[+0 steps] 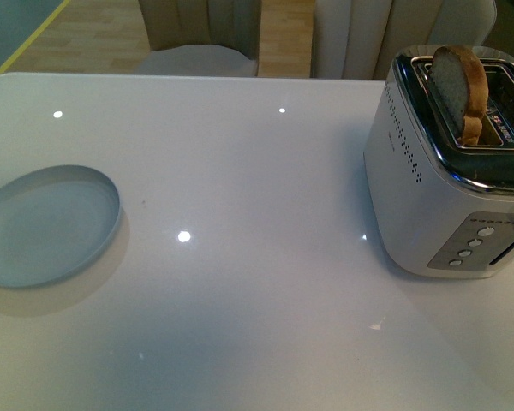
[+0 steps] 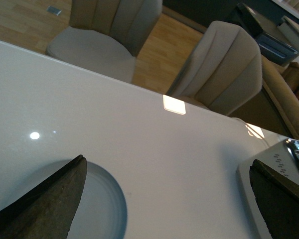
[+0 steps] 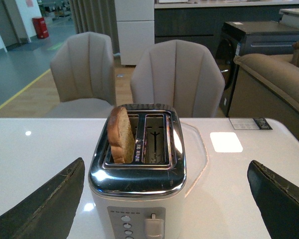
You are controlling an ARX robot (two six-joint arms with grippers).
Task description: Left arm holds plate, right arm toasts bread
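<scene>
The left gripper [image 2: 167, 199] stands wide open and empty, its two dark fingers apart with bare table between them; the pale blue plate [image 2: 102, 209] lies partly under one finger, untouched. The right gripper [image 3: 164, 199] is likewise wide open and holds nothing, facing the toaster [image 3: 139, 199] squarely, the lever [image 3: 153, 226] between its fingers' line.

In the front view the plate [image 1: 47, 224] sits at about 9 o'clock on the white table [image 1: 257, 188], and the toaster [image 1: 450, 188] at 3 o'clock, well apart. The bread [image 1: 461, 90] stands upright in the slot nearer the plate, its rounded top well above the chrome rim, so it looks ready to be lifted out.

A good lift would probably pinch the slice by its flat faces above the rim and draw straight up, while the left gripper takes the plate by its rim. The slot's wall beside the slice leaves little finger room. Two padded chairs [image 3: 177, 74] stand beyond the table's 12 o'clock edge, out of the way.
</scene>
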